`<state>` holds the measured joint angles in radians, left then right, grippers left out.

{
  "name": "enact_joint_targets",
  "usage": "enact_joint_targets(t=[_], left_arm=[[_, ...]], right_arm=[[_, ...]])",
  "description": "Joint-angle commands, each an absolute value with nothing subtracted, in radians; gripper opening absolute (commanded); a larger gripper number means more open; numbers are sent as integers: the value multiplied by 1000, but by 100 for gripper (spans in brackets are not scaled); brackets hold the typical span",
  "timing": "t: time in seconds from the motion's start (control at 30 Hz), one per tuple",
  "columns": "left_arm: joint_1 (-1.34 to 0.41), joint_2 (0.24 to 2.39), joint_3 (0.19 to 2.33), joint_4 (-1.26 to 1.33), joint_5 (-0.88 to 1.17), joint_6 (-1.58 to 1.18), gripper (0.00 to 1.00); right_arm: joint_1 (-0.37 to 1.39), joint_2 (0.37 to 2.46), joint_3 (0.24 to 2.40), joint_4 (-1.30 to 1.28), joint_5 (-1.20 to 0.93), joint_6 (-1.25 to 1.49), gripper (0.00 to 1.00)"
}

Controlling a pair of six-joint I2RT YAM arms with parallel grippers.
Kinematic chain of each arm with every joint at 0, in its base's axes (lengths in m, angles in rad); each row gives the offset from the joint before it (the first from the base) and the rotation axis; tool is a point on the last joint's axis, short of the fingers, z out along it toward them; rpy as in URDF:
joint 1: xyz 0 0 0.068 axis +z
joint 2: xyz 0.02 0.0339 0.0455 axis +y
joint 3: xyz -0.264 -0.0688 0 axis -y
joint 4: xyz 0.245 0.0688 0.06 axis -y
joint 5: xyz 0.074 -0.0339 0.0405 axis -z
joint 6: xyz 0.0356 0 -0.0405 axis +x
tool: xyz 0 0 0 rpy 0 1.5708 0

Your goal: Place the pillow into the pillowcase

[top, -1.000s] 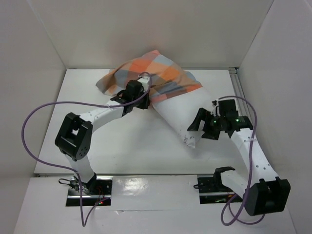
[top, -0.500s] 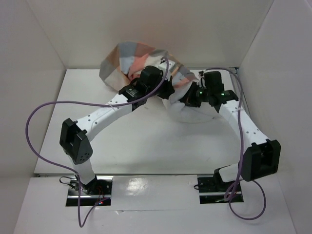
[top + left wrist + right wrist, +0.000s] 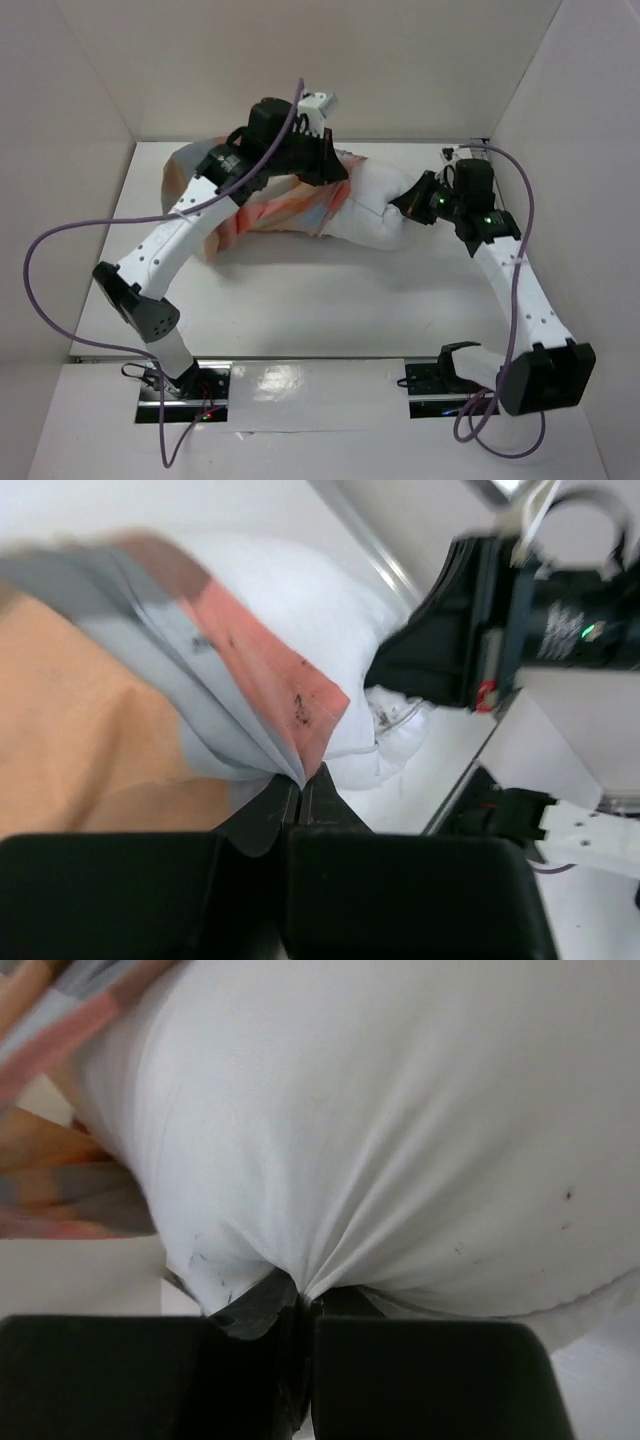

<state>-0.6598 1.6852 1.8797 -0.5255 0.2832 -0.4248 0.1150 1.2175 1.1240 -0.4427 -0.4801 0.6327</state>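
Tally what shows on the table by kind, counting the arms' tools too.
pillow: 1
pillowcase: 1
tools: 2, the left tool shut on the pillowcase, the right tool shut on the pillow
Total: 4

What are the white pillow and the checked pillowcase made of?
The pillow looks like matte white cloth, maybe cotton, over soft stuffing: it bulges and gathers into fine creases where it is pinched. The pillowcase looks like thin matte printed fabric: it hangs in limp folds. The exact fibre cannot be told.
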Motion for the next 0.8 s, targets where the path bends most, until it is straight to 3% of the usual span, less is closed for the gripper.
enact_joint_targets(t=[0.0, 0.07, 0.3, 0.53, 0.57, 0.6, 0.67, 0.7, 0.77], left_arm=[[-754, 1595, 2231, -616, 353, -476, 0], [-755, 1595, 2351, -725, 301, -482, 0], [-626, 1598, 2270, -747, 345, -526, 0], [-470, 2008, 2414, -880, 347, -445, 0], [-469, 2047, 2434, -881, 327, -428, 4], [-457, 2048, 2434, -881, 307, -414, 26], [-457, 2048, 2434, -870, 276, -384, 54], [-457, 2011, 2434, -856, 238, -364, 76], [-457, 1962, 2404, -838, 195, -342, 80]], right_arm=[[121, 1056, 1075, -529, -428, 529, 0], [121, 1007, 1057, -641, -379, 482, 0], [121, 951, 1094, -913, -347, 425, 0], [121, 1158, 1071, -668, -316, 520, 3], [111, 1199, 1093, -631, -307, 531, 10], [110, 1245, 1154, -574, -307, 531, 23], [71, 1381, 1224, -534, -307, 558, 55], [61, 1422, 1288, -496, -320, 567, 76], [46, 1492, 1350, -483, -298, 568, 85]])
